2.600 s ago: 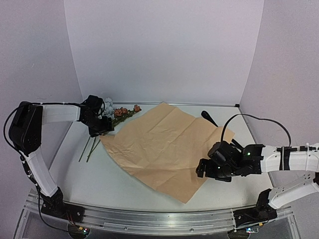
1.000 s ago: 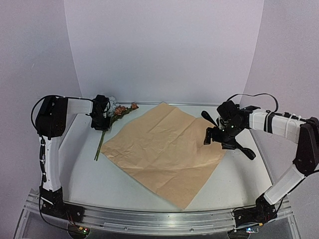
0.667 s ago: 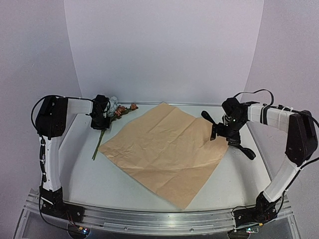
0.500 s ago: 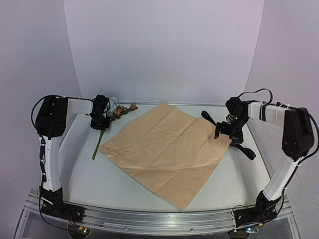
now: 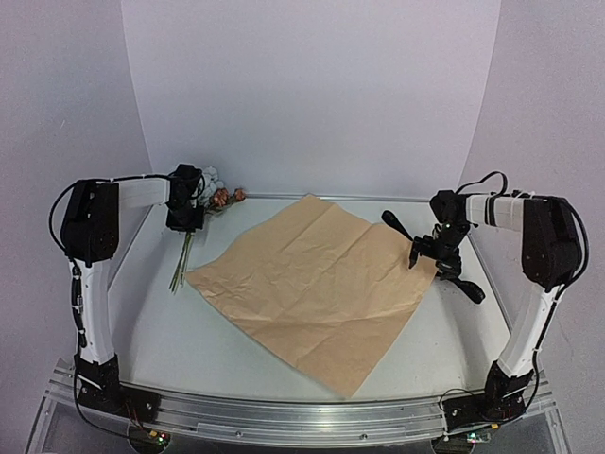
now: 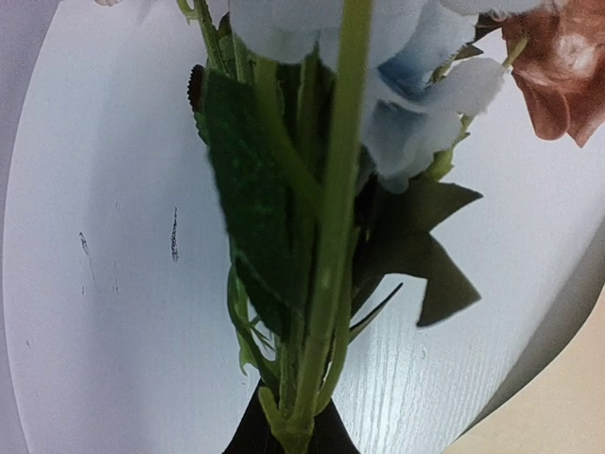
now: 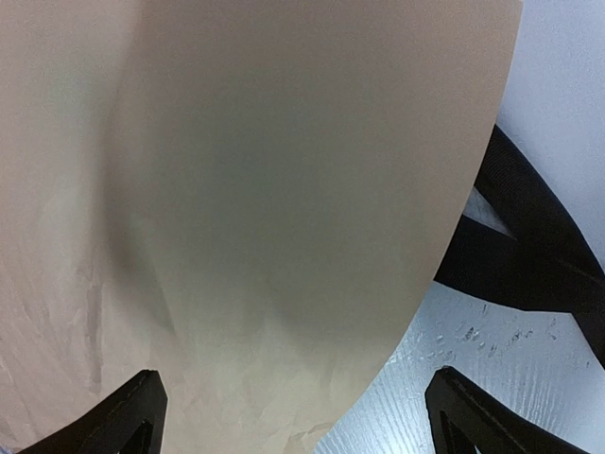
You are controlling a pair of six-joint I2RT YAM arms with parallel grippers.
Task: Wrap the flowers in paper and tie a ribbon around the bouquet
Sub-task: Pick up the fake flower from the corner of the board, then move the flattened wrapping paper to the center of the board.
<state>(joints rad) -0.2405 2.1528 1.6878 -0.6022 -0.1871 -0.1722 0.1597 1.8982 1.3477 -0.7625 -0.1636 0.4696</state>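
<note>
— Fingers on your left gripper, seen from above, are pinched shut around the flowers just under the heads, at the far left corner of the table.

— And the stems?

— They trail from the grip toward you. I cannot tell whether their tips touch the table. The paper lies spread out, tan side up, just right of the stems and apart from them. Your right gripper sits at the paper's right corner. The ribbon lies on the table there, with one end showing behind the gripper and the other to its near right.

— What does my left wrist camera give?

— Your two fingers meet as a dark wedge at the bottom edge, and the green stems of the flowers rise straight out from between them. So you have a closed grip high on the bunch. Leaves fan out above it, with pale blue heads at the top and a brownish-orange one at the upper right. A corner of the paper shows at the lower right, clear of the flowers.

— And the right wrist?

— Your fingers stand spread wide at the two lower corners, with nothing clamped between them. The paper fills the space ahead, and its corner edge runs down between the fingers. It is blurred, and I cannot tell whether it touches either finger. The ribbon lies black on the table, just right of the paper's edge and beyond your right-hand finger.
</note>
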